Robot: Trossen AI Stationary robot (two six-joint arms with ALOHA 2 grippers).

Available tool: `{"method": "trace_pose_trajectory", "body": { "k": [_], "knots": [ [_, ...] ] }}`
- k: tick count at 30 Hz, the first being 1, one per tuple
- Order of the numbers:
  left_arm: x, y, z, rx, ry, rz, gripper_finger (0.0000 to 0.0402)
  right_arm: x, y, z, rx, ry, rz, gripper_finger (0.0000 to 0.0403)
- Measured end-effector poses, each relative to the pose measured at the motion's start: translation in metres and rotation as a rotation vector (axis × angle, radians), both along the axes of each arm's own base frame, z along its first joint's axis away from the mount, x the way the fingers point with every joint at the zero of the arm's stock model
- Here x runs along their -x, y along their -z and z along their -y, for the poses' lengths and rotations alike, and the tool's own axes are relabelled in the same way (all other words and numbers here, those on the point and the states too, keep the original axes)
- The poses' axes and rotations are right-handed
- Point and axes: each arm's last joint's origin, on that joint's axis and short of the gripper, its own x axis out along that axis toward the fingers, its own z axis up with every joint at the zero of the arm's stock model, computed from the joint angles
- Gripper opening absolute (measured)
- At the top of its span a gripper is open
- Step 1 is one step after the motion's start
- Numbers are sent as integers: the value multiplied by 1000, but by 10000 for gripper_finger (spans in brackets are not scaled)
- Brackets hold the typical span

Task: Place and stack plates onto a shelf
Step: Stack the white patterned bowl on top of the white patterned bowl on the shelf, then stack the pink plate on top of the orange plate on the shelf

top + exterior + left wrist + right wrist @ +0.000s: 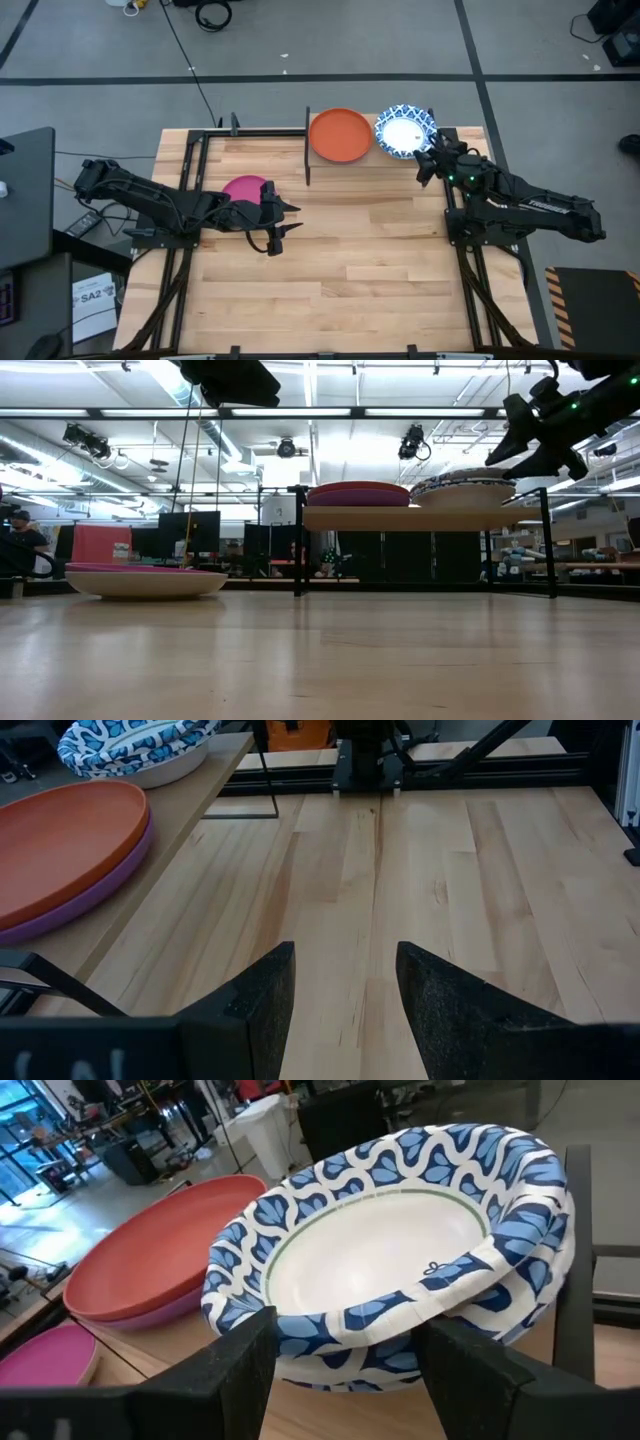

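**Placing step at the shelf.** Stack of round white plates with blue patterned rims seated on the small light-wood shelf on thin black legs, at its end nearest the right arm. Beside that stack on the shelf, flat orange round plate resting on a purple round plate.

Right tool level with the shelf at the blue stack's rim, fingers spread either side of the top plate's edge; contact not discernible. Likely a release. To do it well: withdraw straight back from the shelf, level and slow, without hooking the rim or dragging the light top plate off centre.

Magenta round plate with cream underside off the shelf, down on the pale butcher-block bench, well apart from the shelf. Left tool high above the bench, spread and empty.

Beyond the shelf: open workshop with strip lights, monitors and a seated person; grey floor with dark tape lines.
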Motion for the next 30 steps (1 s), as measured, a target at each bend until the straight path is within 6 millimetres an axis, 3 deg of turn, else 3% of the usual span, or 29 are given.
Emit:
{"method": "trace_pose_trajectory", "body": {
  "k": [4,10,17,23,30],
  "knots": [
    [0,0,0,0,-1,0,183,0,-2,0,4,-2,-3,236],
    [0,0,0,0,0,0,183,7,-22,-2,14,-5,-17,236],
    [0,0,0,0,-1,0,183,21,-31,-6,-70,23,-82,236],
    [0,0,0,0,0,0,183,28,-39,-10,-109,-24,-118,236],
    [0,0,0,0,0,0,183,29,-57,-15,-148,-181,-32,236]
  ]
}}
